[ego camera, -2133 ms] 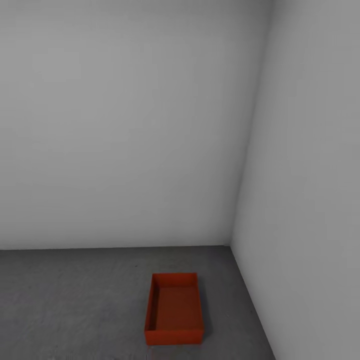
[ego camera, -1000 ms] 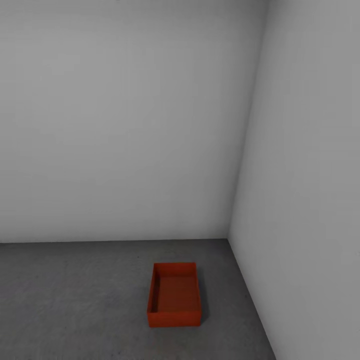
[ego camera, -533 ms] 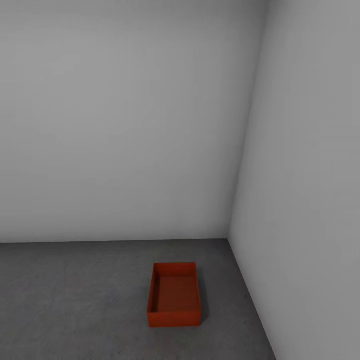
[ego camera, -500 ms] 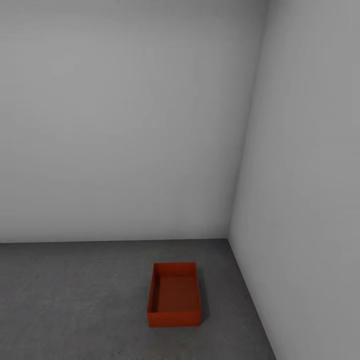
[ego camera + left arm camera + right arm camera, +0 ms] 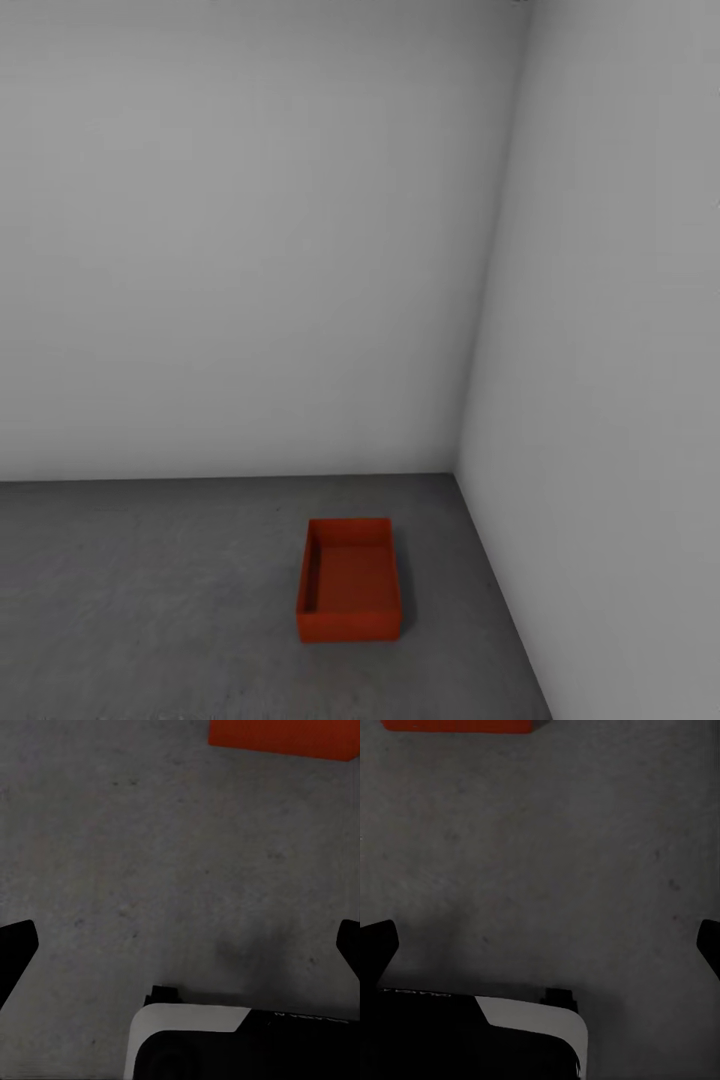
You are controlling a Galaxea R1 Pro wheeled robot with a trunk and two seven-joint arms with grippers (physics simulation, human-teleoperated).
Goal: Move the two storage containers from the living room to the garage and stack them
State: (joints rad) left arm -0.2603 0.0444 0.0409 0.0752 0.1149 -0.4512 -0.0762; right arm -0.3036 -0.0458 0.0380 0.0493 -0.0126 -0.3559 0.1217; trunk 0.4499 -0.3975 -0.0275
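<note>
Shifted slightly up-frame versus earlier head views through camera motion: storage container (image 5: 349, 580), on floor (image 5: 150, 600) near garage's right wall (image 5: 610, 400). Left gripper (image 5: 180, 945) spread wide, pointing down at floor; right gripper (image 5: 540, 945) likewise, both empty.

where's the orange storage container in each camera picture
Head view: storage container sits on the floor, lower centre, near the wall corner.
Left wrist view: its orange wall at the upper right edge.
Right wrist view: its wall at the upper left edge.
Shared landmark: the speckled grey floor.
</note>
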